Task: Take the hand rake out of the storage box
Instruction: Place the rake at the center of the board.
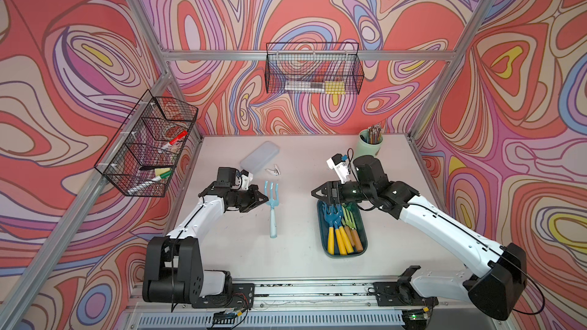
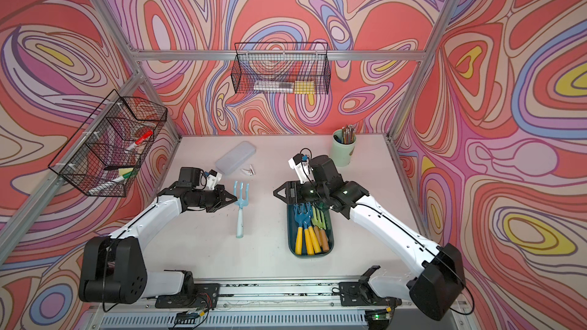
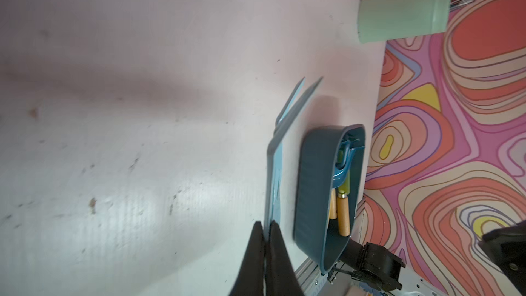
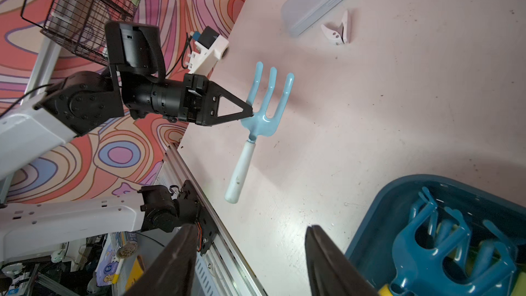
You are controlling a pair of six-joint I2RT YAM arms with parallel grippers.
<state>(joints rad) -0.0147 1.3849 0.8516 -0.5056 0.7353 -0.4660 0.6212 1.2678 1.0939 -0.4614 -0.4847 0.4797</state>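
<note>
The left pincer (image 4: pixel 252 113) gripped the pale-blue, white-handled hand rake (image 4: pixel 257 129) by its head, outside the dark teal plastic storage box (image 3: pixel 313 189), probably for setting down. The right pincer (image 4: pixel 250 227) hung wide and empty above the box.

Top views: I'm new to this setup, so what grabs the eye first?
The loud swirled walls all round. Then the pale blue rake mid-table, pinched at its head by the left gripper, and the teal box of tools beside it, the right gripper hovering at its far end, jaws open.
</note>
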